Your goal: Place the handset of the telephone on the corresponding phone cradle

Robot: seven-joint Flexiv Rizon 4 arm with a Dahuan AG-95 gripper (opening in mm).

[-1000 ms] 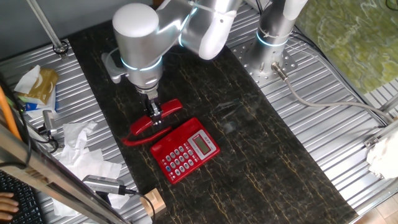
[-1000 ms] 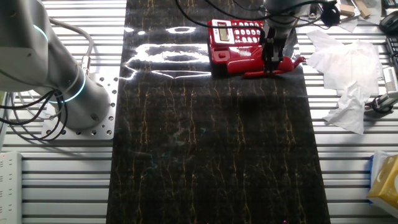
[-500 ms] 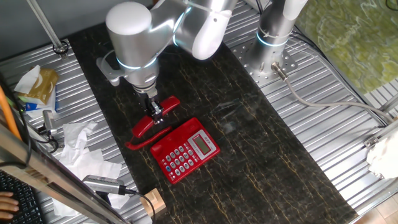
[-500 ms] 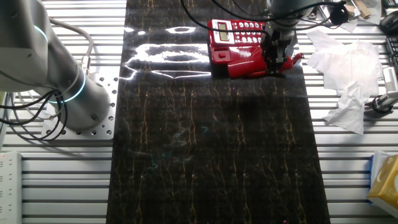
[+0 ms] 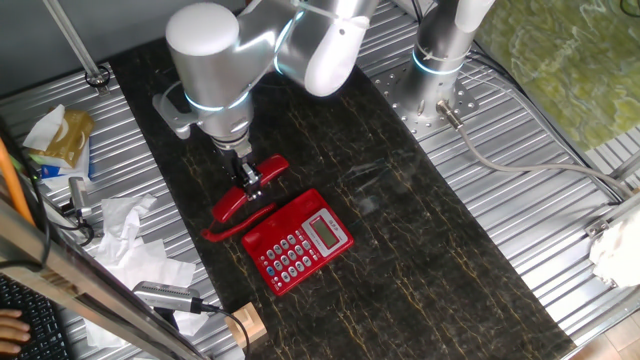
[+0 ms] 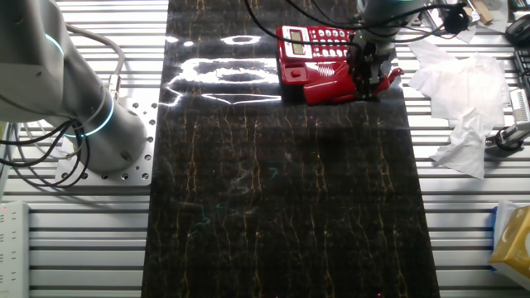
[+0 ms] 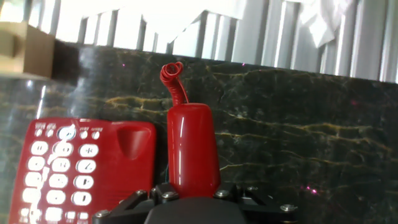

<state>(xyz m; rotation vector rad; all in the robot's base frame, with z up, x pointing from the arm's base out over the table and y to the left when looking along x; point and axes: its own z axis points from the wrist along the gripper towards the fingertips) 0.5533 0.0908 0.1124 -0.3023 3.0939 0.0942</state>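
Observation:
The red handset (image 5: 250, 184) is a slim glossy bar held at its middle by my gripper (image 5: 247, 181), beside the left edge of the red telephone (image 5: 298, 240). In the hand view the handset (image 7: 193, 149) runs up from my gripper (image 7: 193, 198), its coiled cord at the far end. The phone cradle (image 7: 134, 142) is the recessed strip just left of it, empty. In the other fixed view the handset (image 6: 344, 84) sits tilted against the base under my gripper (image 6: 364, 79).
Crumpled white paper (image 5: 130, 240) and a small wooden block (image 5: 245, 325) lie left of the black mat. A yellow box (image 6: 513, 240) and more white paper (image 6: 460, 91) lie on the metal table beside the mat.
My gripper has turned the handset a little; the handset still sits in the same spot in the fixed view.

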